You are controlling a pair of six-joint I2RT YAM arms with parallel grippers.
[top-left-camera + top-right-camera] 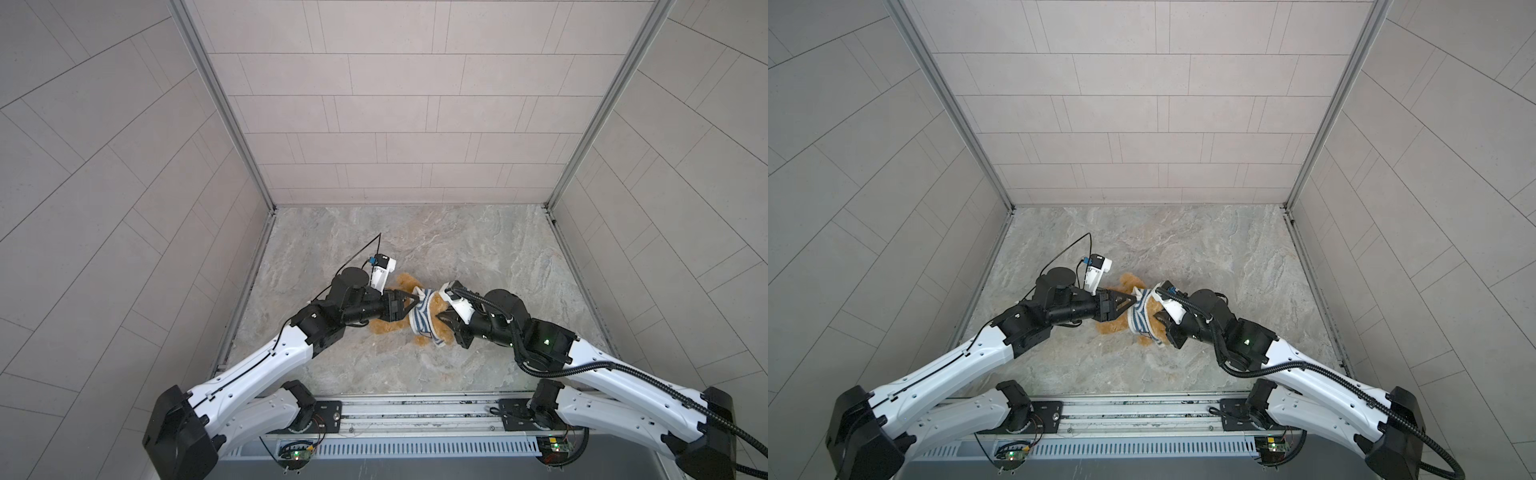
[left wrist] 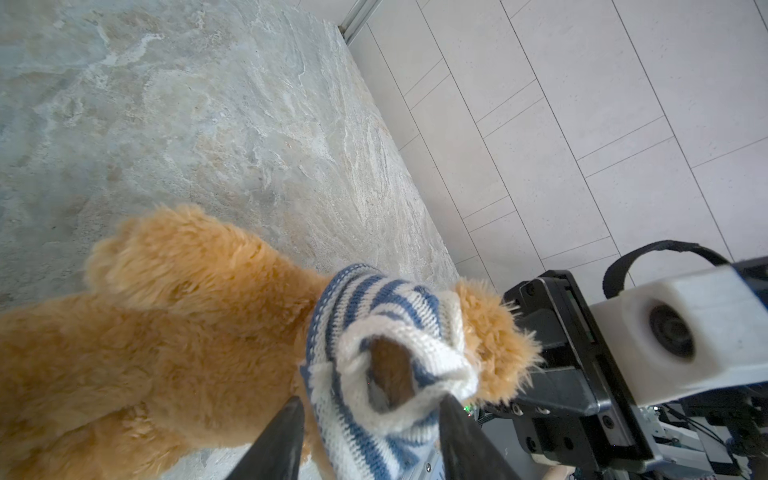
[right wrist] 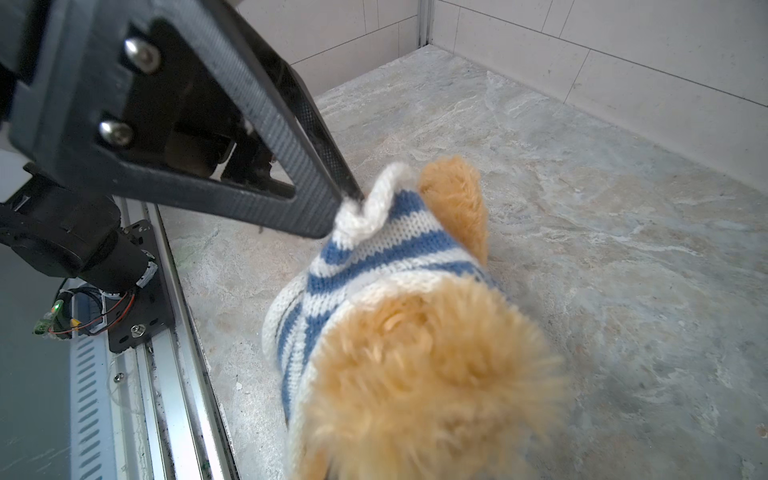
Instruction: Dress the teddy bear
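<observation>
Nearest, across the front: the rail (image 1: 415, 409), aluminium, slotted, running the full width. Just beyond the rail, the counter (image 1: 436, 370), grey marbled stone.

Further beyond the rail, about opposite its middle: the teddy bear (image 1: 386, 326), golden-brown and fluffy, lying on the counter between the two hands. Wears the striped shirt (image 1: 422, 322), a blue-and-white knit, bunched around its body. Fur showing past both ends of the shirt, with one stubby limb pointing away from the rail.

Reaching in from the rail's left end: the left hand (image 1: 412, 305), fingers parted to either side of the shirt's white hem. One fingertip (image 3: 338, 176) pressed into that hem, seen close in the right wrist view. Clamped on the knit or merely touching it: cannot tell.

Reaching in from the rail's right end: the right hand (image 1: 445, 319), clenched, sunk into the fur at the shirt's other end and grasping the teddy bear there. Fingers themselves hidden behind blurred fur in the right wrist view.

Farthest from the rail: the tiled wall (image 1: 415, 124), pale, meeting the counter along a straight edge. Flanked by metal corner posts (image 1: 223, 104) rising at either side.
</observation>
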